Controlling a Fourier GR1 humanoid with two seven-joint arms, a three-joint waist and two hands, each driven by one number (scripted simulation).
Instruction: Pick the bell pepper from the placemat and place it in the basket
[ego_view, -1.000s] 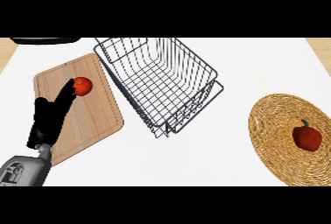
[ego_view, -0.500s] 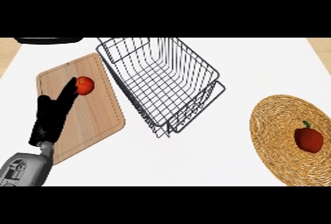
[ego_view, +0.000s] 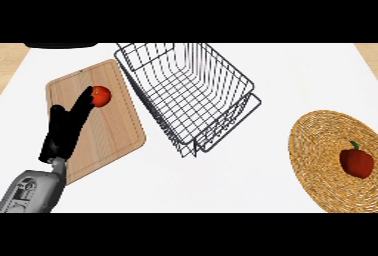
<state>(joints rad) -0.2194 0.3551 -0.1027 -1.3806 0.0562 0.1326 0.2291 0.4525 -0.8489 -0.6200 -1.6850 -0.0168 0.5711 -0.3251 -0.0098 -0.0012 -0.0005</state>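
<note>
Bell pepper (ego_view: 356, 162): red with a green stem, lying on the woven placemat (ego_view: 317, 150), well to the right of the basket, no hand near it.
Placemat: round, straw-coloured, well apart from the basket on its right side, running off the view's right edge.
Basket (ego_view: 193, 95): dark wire, nothing inside, its long axis slanted across the white counter (ego_view: 221, 185).
Cutting board (ego_view: 92, 120): wooden, just left of the basket, tilted the same way.
Tomato (ego_view: 100, 96): small, red, on the board's upper part, left of the basket.
Left hand (ego_view: 65, 131): over the board, left of the basket, fingers straight and close together, tips touching the tomato's left side, curled round nothing.
Right hand: out of the view.
</note>
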